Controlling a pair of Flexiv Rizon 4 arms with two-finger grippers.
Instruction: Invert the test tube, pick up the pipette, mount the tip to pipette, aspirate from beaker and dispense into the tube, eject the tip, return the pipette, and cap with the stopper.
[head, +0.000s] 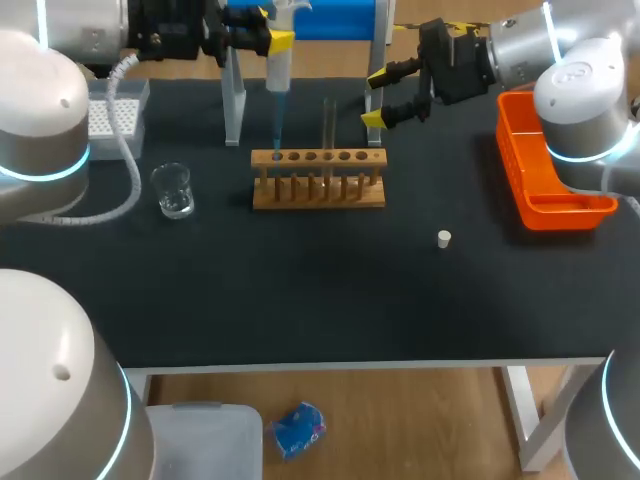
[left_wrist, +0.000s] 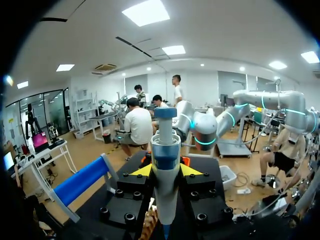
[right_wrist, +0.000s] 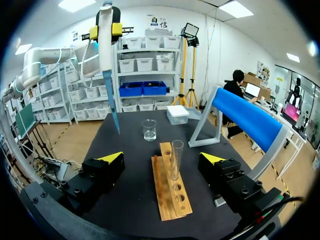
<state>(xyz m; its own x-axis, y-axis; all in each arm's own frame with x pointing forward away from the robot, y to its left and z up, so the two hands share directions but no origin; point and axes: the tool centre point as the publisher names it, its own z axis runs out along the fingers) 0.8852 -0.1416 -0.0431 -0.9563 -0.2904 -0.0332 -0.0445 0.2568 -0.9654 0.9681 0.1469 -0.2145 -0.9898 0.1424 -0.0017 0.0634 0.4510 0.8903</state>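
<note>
Left gripper (head: 268, 40) clamps the pipette (head: 277, 75) upright, tip down, likely to keep liquid in, hanging over one end of the rack (head: 318, 190); beaker (head: 173, 188) off to its side. Right gripper (head: 376, 97) spread wide, empty, just beside the test tube (head: 329, 125) in the rack, probably ready to steady it.

Wooden rack (head: 318, 180), clear glass beaker (head: 173, 190), matt tabletop (head: 300, 290).
</note>
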